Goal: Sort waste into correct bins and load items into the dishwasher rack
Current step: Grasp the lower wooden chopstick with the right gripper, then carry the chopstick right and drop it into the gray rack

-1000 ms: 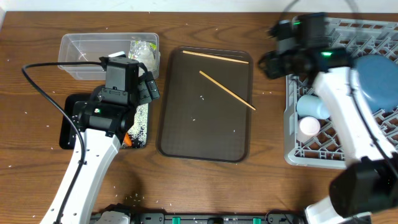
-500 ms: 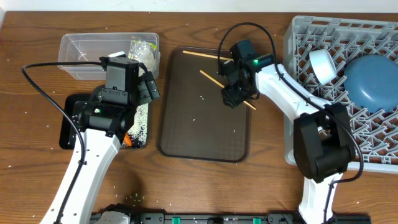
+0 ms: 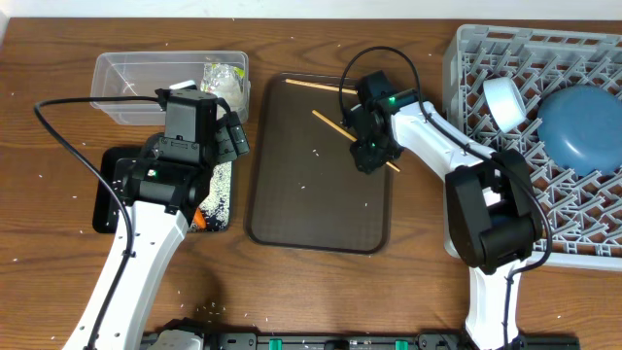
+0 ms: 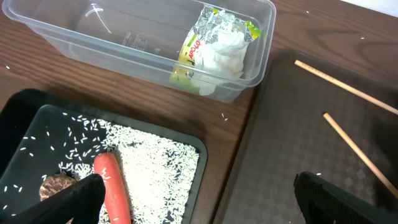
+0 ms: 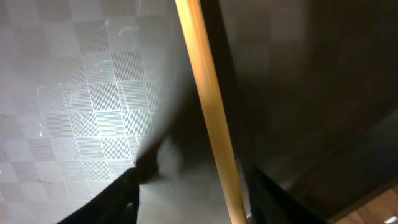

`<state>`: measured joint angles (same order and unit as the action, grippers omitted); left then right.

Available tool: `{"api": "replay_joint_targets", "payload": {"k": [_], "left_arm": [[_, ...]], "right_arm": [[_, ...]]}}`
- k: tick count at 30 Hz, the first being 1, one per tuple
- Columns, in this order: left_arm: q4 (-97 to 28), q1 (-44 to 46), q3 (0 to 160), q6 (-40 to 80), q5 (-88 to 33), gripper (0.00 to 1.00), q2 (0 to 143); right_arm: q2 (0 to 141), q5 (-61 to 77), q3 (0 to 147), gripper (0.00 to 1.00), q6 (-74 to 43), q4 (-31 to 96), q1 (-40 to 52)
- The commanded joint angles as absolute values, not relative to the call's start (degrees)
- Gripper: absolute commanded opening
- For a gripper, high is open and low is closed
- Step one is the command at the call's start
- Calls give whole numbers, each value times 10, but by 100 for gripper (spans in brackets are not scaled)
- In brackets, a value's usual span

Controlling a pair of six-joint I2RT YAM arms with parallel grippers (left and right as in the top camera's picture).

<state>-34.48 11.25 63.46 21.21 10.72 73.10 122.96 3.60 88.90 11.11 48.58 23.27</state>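
My right gripper [image 3: 370, 156] is down on the brown serving tray [image 3: 311, 204], open, its fingers on either side of a wooden chopstick [image 5: 208, 106] with a gap on each side. A second chopstick [image 3: 335, 88] lies near the tray's far edge. The left gripper [image 4: 199, 205] hangs open and empty above the black tray's [image 4: 25, 118] right rim. That tray holds a carrot [image 4: 112, 190], a brown lump [image 4: 53, 185] and rice [image 4: 155, 168]. The clear tub [image 4: 124, 37] holds a tissue [image 4: 221, 50] and a wrapper [image 4: 193, 53].
The grey rack [image 3: 544, 224] fills the right side and holds a large blue bowl [image 3: 581, 124] and a pale cup [image 3: 505, 102]. The right arm reaches from the rack's front across to the brown tray. Grains of rice are scattered on the table and the tray.
The right arm swung from over the rack leftward and down onto the brown tray, and has settled over the chopstick. The left arm has not moved.
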Motion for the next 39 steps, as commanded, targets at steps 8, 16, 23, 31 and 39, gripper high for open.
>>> {"api": "replay_joint_targets", "payload": {"k": [8, 16, 23, 31, 39], "left_arm": [[-345, 110, 642, 217, 114, 98, 734], [-345, 110, 642, 217, 114, 98, 734], [-345, 110, 642, 217, 114, 98, 734], [-345, 110, 642, 217, 114, 98, 734], [-345, 110, 642, 217, 114, 98, 734]], "right_arm": [[1244, 32, 891, 12, 103, 485, 230], [1245, 32, 891, 1, 78, 484, 228], [1204, 57, 940, 1, 42, 514, 220], [1077, 50, 1012, 1, -12, 582, 152], [985, -44, 1011, 1, -46, 675, 8]]}}
